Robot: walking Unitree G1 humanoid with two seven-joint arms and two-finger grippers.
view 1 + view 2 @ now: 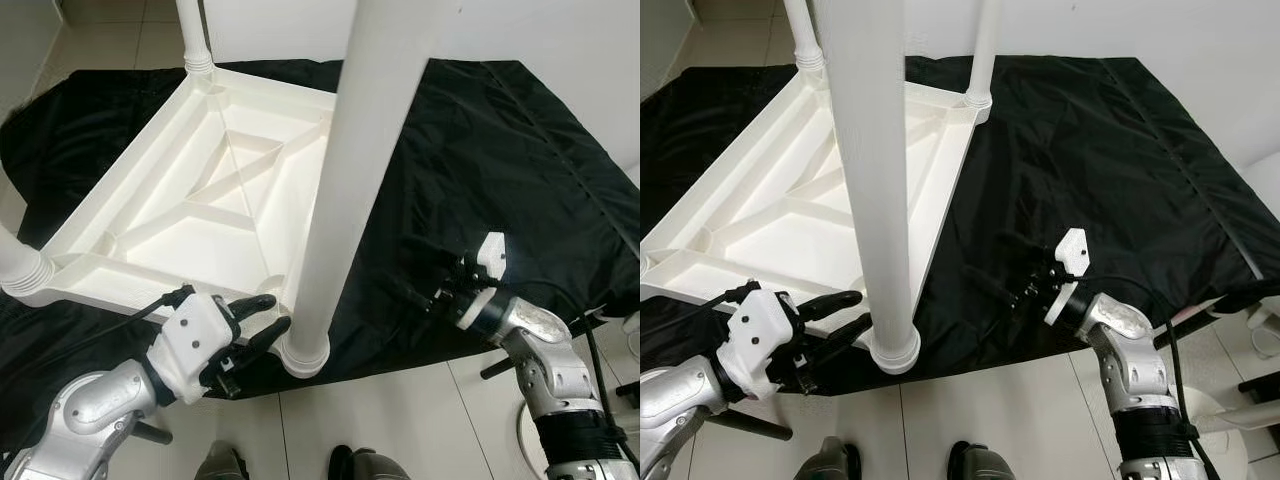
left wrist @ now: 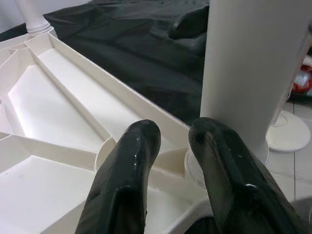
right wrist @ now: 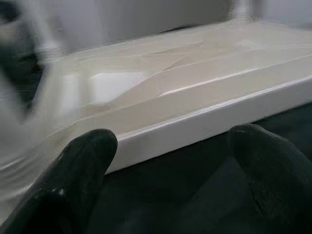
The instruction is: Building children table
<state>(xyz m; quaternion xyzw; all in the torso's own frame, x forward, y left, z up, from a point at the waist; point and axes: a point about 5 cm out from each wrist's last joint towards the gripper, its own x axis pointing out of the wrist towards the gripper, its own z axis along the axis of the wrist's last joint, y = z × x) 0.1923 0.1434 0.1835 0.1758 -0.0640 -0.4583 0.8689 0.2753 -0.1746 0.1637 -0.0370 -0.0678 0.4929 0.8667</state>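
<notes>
Table [image 1: 215,190], white plastic, lies upside down on a black cloth [image 1: 480,170] spread over a raised work surface, its legs pointing up. The left tool [image 1: 262,325] sits at the base of the nearest leg [image 1: 345,200], fingers [image 2: 131,165] slightly apart, one apparently touching the leg's collar. The right tool [image 1: 1002,285] hovers over the cloth beside the table's edge, fingers spread wide, holding nothing.

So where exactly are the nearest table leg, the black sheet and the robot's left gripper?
nearest table leg [image 1: 360,150], left eye view, middle of its white shaft.
black sheet [image 1: 500,160], left eye view, bare stretch right of the table.
left gripper [image 1: 272,315], left eye view, between its open black fingertips.
</notes>
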